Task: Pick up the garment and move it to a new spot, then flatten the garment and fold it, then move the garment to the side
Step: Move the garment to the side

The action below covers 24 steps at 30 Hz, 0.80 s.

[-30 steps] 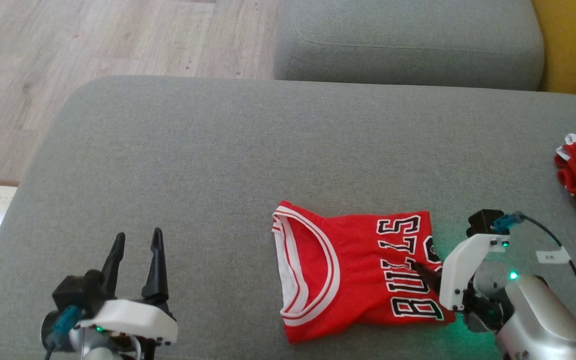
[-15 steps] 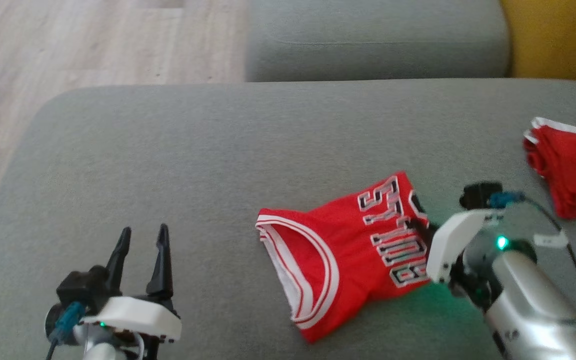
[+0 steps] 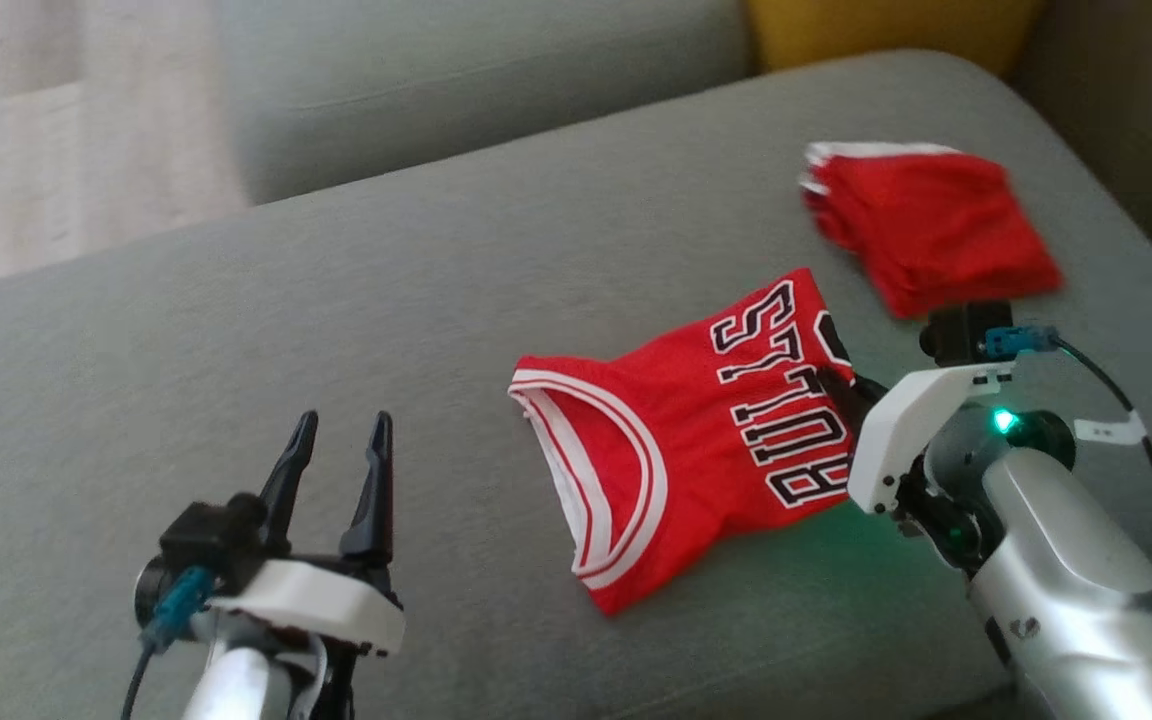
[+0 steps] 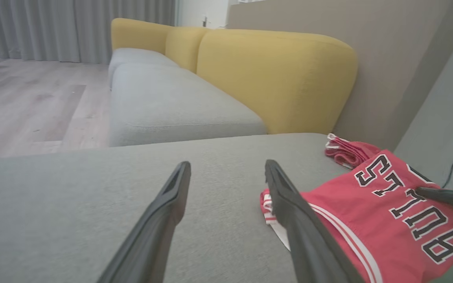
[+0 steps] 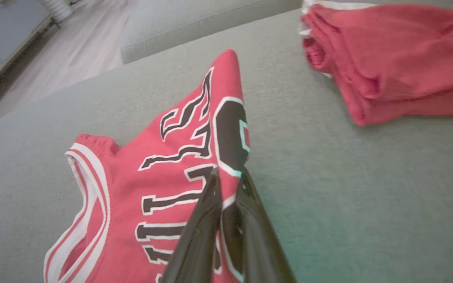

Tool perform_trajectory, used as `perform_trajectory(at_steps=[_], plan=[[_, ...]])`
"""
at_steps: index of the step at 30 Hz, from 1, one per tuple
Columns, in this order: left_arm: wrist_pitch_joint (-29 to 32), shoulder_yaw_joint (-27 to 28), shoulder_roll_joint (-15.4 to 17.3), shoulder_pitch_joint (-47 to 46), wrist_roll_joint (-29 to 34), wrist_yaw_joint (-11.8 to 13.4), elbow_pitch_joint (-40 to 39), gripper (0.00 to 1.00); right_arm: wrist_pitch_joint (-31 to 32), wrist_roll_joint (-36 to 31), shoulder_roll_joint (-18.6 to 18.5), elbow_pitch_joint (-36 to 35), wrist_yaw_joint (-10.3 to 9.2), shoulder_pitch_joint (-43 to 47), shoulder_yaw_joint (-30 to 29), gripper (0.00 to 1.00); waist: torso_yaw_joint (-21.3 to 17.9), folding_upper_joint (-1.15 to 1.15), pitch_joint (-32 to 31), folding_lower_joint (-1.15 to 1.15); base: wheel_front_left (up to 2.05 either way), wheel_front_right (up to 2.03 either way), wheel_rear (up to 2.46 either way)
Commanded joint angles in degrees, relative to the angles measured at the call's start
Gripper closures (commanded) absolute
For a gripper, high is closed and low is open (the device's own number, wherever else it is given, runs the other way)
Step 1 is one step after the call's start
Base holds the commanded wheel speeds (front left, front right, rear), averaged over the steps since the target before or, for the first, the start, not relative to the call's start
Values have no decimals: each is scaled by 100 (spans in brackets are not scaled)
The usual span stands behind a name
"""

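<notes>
The garment (image 3: 696, 440) is a folded red jersey with black-and-white lettering and white trim, lying on the grey sofa seat (image 3: 336, 300). My right gripper (image 3: 831, 385) is shut on its right edge beside the lettering, and that end is lifted a little. In the right wrist view the fingers (image 5: 228, 175) pinch the cloth of the garment (image 5: 163, 169). My left gripper (image 3: 344, 425) stands open at the lower left, apart from the jersey. The left wrist view has the open left gripper (image 4: 227, 165) with the garment (image 4: 387, 212) to its right.
A second folded red garment (image 3: 926, 225) lies on the seat beyond the jersey, near the sofa's far right edge. A yellow backrest (image 4: 273, 74) and another grey cushion (image 4: 171, 102) stand behind. A black cable (image 3: 1136, 440) trails from my right wrist. Wooden floor (image 4: 22, 102) lies past the seat.
My right gripper has shut on the jersey's right edge and drawn it up and toward the other red garment, turning it. The head camera has swung round. The left gripper stays open.
</notes>
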Motion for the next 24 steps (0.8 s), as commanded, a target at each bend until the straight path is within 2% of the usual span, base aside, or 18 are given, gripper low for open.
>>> perform_trajectory(at_steps=[1,5,9,17,24], plan=[[-70,144,1,-306,45,-7,-175,0,-83,31,4,-230,39,-349,75,100,-458,0,130,0,0,0,0],[-70,30,-2,-410,51,-12,-126,0,-154,107,-34,-319,39,-346,127,100,-688,0,208,0,0,0,0],[-70,-1,-4,-489,66,14,-136,0,-192,239,-75,-457,39,-422,356,100,-723,0,325,0,0,0,0],[-70,11,10,-661,159,12,-68,0,-427,859,-337,-503,39,-1438,1153,100,-491,0,826,0,0,0,0],[-69,-99,55,-986,293,-30,34,0,-654,1413,-724,111,39,-2661,1358,100,-197,0,1381,0,0,0,0]])
